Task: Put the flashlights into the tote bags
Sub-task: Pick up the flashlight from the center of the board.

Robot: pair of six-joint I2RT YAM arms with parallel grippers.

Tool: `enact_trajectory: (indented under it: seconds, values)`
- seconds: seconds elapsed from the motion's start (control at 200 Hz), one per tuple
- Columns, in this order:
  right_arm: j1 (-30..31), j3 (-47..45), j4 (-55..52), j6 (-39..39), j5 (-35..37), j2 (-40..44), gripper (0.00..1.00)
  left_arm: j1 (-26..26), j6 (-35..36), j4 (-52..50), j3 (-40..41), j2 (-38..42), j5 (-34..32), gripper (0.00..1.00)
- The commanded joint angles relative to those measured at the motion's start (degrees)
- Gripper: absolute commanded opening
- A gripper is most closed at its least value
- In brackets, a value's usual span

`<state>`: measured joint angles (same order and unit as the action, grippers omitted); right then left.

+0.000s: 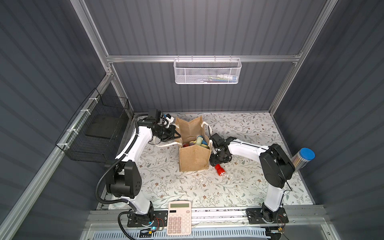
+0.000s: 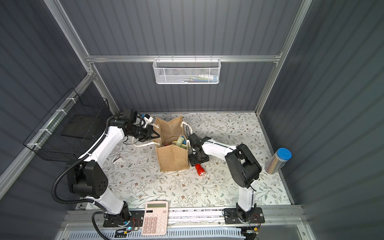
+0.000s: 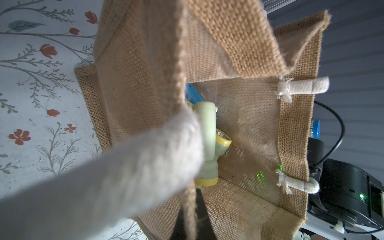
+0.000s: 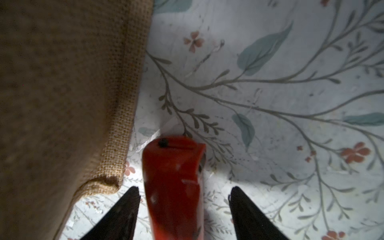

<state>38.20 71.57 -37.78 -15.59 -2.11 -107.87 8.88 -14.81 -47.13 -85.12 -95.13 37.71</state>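
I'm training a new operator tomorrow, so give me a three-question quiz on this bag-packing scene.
1. Fill in the blank: the right claw stands ___, one finger on either side of the red flashlight.
2. True or false: that red flashlight lies inside the bag.
3. Which claw pinches the bag's rim? A. right claw B. left claw C. neither

Key: 1 open; 2 false, it lies on the table beside the bag; 3 B.
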Motion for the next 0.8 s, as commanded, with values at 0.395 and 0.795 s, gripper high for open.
enact_trajectory:
  seconds: [0.395,0.795]
  values:
    - [0.7,0.1,1.0,-3.0,4.4,-3.4,0.58,-0.4,0.7,-0.8,-1.2,-0.9,1.3,0.0]
    - [0.7,-2.2,0.6,-3.1,8.7,-4.2,0.45,-0.4,0.7,-0.7,-1.3,-0.9,1.3,0.0]
